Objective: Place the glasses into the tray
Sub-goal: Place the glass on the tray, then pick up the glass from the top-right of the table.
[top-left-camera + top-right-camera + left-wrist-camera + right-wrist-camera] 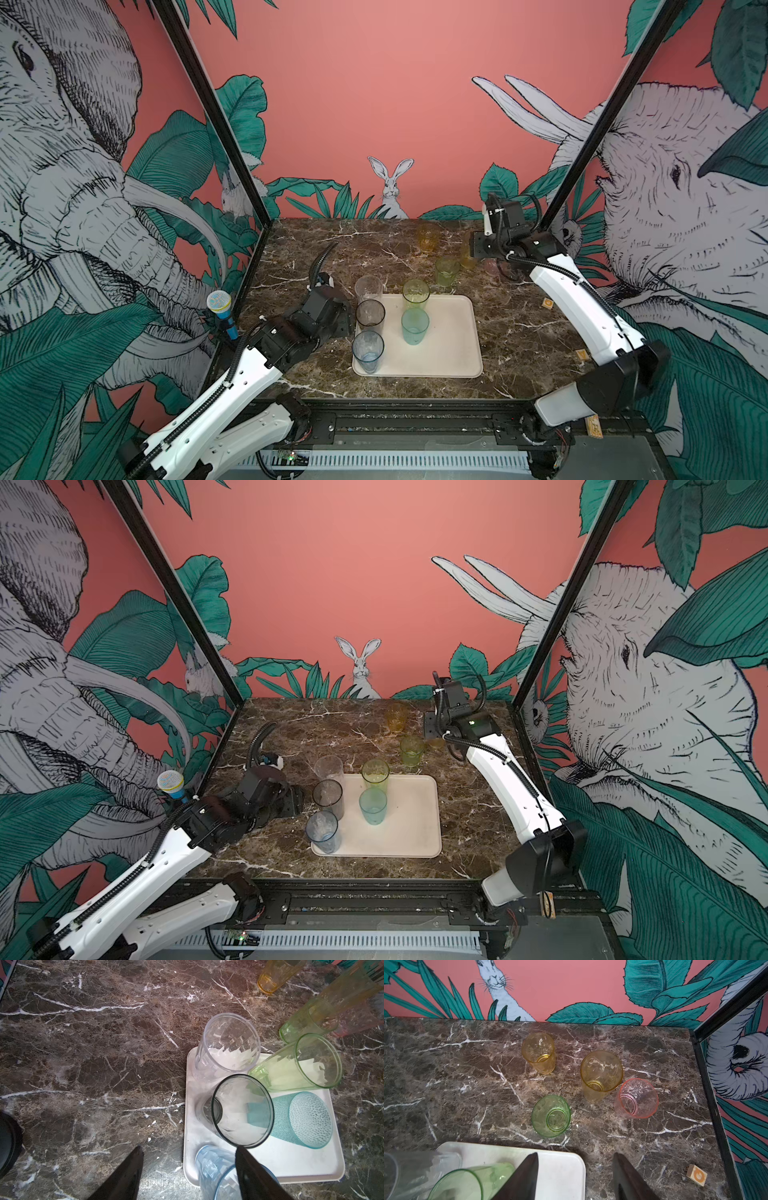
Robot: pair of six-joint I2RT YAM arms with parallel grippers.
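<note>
The cream tray (pixel 451 345) holds a clear glass (pixel 368 286), a smoky grey one (pixel 370 312), a blue one (pixel 368 351), a tall green one (pixel 415 294) and a teal one (pixel 414 326). On the marble beyond it stand a short green glass (pixel 551 1115), a short amber one (pixel 538 1053), a tall yellow one (pixel 601 1074) and a pink one (pixel 636 1098). My left gripper (pixel 188 1148) is open and empty at the tray's left edge, one finger over the blue glass (pixel 216 1169). My right gripper (pixel 575 1154) hangs open and empty over the tray's far right corner (pixel 562 1167).
A small wooden block (pixel 548 304) lies right of the tray and another (pixel 581 354) nearer the front right. A toy microphone (pixel 220 309) stands outside the table's left edge. Black frame posts and printed walls close in the left, right and back sides.
</note>
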